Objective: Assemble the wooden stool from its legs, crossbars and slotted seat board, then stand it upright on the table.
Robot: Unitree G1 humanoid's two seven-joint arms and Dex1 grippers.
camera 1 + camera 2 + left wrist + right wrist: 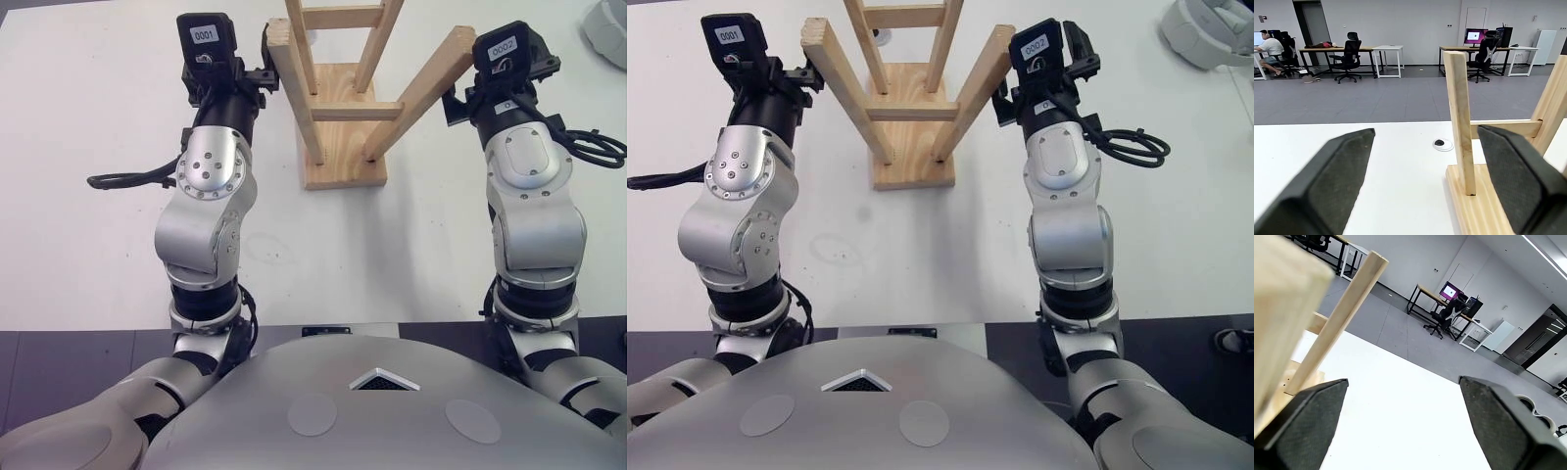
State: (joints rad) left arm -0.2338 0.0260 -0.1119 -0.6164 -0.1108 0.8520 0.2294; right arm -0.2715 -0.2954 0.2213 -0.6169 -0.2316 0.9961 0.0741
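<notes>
The wooden stool (343, 108) sits upside down towards the far side of the white table (98, 117). Its seat board (343, 176) lies flat on the tabletop and its legs stick up, joined by crossbars (358, 111). The robot has an arm raised on either side of it. The left gripper (260, 67) is level with the top end of the near left leg (294, 93), just beside it. From its wrist camera the two dark pads (1342, 171) are spread wide and grip nothing, and the far left leg stands in the gap ahead, nearer one pad than the other. The right gripper (456, 98) is tucked against the outer side of the near right leg (421, 93), close to its upper end. Its fingers (1488, 416) are also well apart and hold nothing, and I cannot tell whether it actually touches the wood. A small round grommet (1442, 144) is set in the tabletop beyond the stool, and a white device (1210, 29) lies off at the far right corner.
</notes>
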